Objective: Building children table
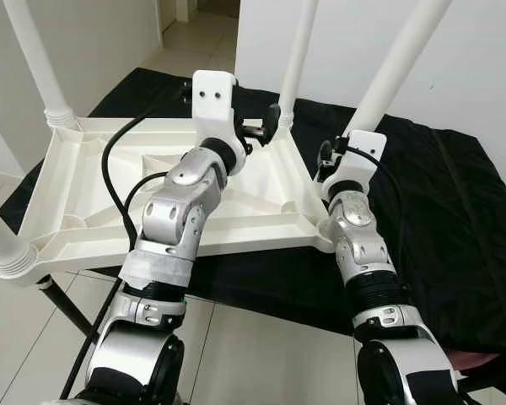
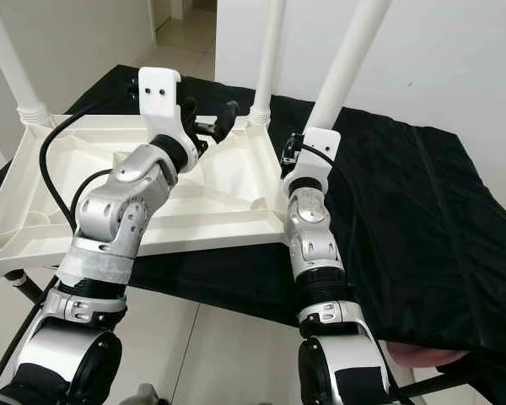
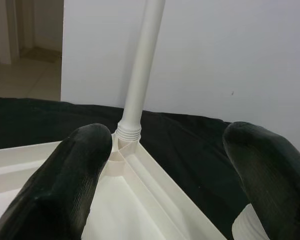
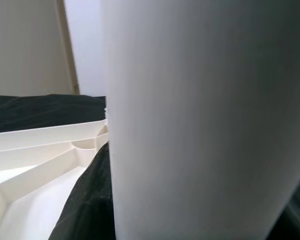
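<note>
Nearest to me, both silver arms reach forward over the black cloth (image 1: 455,219) that covers the counter. On it lies the white children's tabletop (image 1: 93,194), upside down, ribs showing, with white legs standing up from its corners. My right claw (image 1: 331,160) is closed around the near right leg (image 1: 396,63) just above its socket. My left claw (image 1: 266,126) hangs wide open over the tray's far edge, holding nothing, its fingers (image 3: 70,180) spread before the far right leg (image 3: 140,75).

White plastic children's table top (image 1: 93,198) lay upside down on black cloth (image 1: 455,219); ribbed underside up; four white legs (image 1: 398,59) standing at corners.
</note>
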You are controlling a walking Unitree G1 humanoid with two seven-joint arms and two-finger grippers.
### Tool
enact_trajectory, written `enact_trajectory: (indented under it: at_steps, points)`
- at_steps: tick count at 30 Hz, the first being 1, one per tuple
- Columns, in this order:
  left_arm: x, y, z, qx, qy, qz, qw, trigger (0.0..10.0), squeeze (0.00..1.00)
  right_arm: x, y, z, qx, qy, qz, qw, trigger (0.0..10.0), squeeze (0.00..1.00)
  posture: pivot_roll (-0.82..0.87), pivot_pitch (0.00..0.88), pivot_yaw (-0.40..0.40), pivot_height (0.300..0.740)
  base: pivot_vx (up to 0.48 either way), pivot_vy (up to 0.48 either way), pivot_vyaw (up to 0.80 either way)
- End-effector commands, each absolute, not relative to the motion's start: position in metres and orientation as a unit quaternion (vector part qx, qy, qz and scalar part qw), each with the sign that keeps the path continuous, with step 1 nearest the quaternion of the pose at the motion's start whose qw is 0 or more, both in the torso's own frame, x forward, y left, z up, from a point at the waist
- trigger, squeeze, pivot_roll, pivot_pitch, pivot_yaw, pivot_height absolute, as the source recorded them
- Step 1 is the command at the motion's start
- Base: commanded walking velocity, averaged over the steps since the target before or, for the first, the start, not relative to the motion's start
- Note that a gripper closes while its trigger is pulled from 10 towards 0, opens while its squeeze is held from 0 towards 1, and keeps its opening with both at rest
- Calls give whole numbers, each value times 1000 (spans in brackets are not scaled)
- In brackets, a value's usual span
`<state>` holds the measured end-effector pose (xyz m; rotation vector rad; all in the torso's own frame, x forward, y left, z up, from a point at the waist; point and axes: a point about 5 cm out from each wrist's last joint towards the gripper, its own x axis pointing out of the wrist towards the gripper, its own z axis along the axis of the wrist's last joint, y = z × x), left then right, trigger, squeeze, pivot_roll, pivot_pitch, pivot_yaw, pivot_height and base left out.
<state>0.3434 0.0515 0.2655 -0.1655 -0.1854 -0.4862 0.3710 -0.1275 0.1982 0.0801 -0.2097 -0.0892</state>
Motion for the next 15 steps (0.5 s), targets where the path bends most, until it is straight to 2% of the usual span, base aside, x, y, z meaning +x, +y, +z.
enact_trajectory:
  at_steps: [1,6,10,11,13,14,15]
  points:
    - [339,42,256,-60,-86,-300,948,10000,0,371,-130,204,42,-122,-46,991,10000,0,30,0,-68,740,0,0,0]
    - [334,29,225,-16,-49,-338,940,10000,0,373,-131,207,43,-130,-46,989,10000,0,31,0,-62,740,0,0,0]
    - [332,25,217,-4,-39,-352,935,10000,0,373,-132,207,43,-132,-47,989,10000,0,31,0,-62,740,0,0,0]
    - [330,22,211,-3,-31,-367,930,10000,43,373,-132,208,43,-134,-47,989,10000,0,37,0,-62,740,0,0,0]
    - [330,22,211,-3,-31,-367,930,10000,43,373,-132,208,43,-134,-47,989,10000,0,37,0,-62,740,0,0,0]
    - [328,19,204,-1,-23,-385,923,10000,1000,373,-132,208,43,-135,-47,989,10000,0,36,0,-60,740,0,0,0]
    - [325,16,199,8,-18,-398,917,10000,1000,373,-132,208,44,-136,-47,989,10000,0,35,0,-56,740,0,0,0]
